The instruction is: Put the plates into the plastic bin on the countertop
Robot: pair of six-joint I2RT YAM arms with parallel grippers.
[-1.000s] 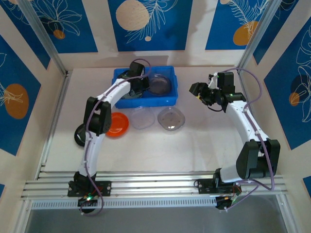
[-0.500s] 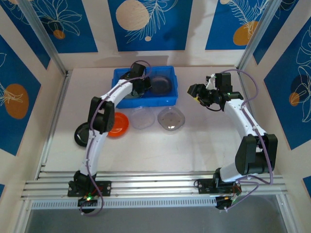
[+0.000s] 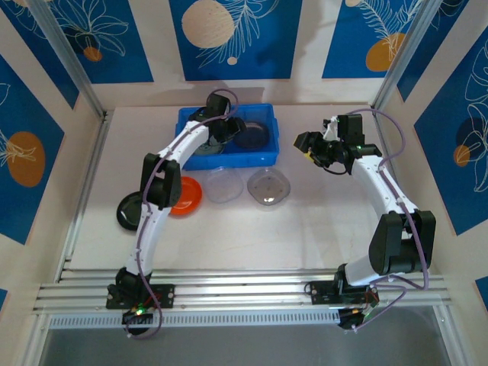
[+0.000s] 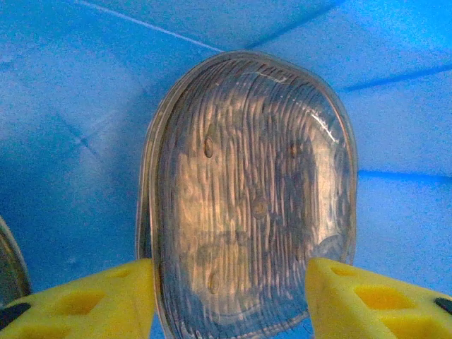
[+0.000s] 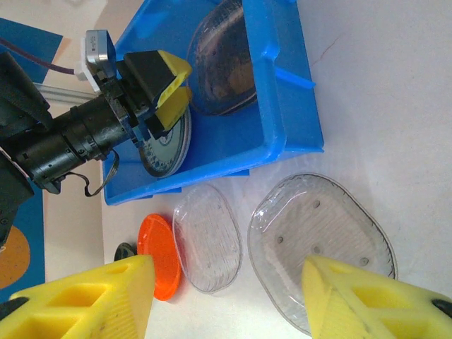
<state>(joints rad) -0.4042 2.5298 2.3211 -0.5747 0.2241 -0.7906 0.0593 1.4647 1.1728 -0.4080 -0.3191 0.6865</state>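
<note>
Plate (image 4: 247, 191) lies in blue bin (image 4: 70, 141) beneath spread left hand (image 4: 230, 282) (right hand (image 5: 227, 282) likewise spread, empty).

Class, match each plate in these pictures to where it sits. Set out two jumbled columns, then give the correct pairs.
Plates
1. orange plate
2. black plate
3. smoky ribbed plate
4. clear dotted plate

Places
A. inside the blue bin
B. on the countertop, right end of the row
C. on the countertop, farthest left
D. on the countertop, between the black plate and the plain clear plate

Pairs: 1-D, 2-C, 3-A, 4-B
</note>
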